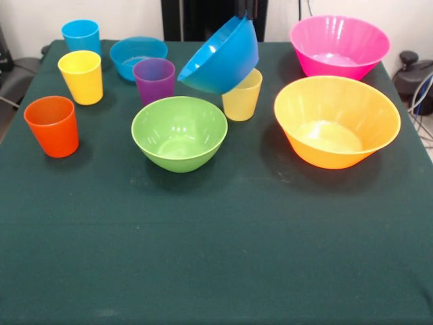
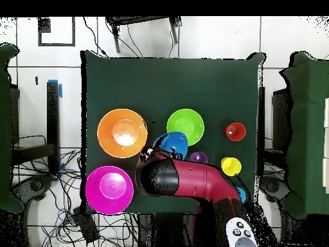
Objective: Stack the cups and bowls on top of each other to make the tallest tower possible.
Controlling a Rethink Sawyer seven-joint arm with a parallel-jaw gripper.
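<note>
Blue bowl (image 1: 222, 57) hangs tilted from end effector (image 1: 245, 15), near table's (image 1: 216, 257) far edge.

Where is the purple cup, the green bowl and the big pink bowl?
purple cup (image 1: 155, 82), front view, its front wall.
green bowl (image 1: 179, 144), front view, inside bottom.
big pink bowl (image 1: 338, 66), front view, inside bottom.
</note>
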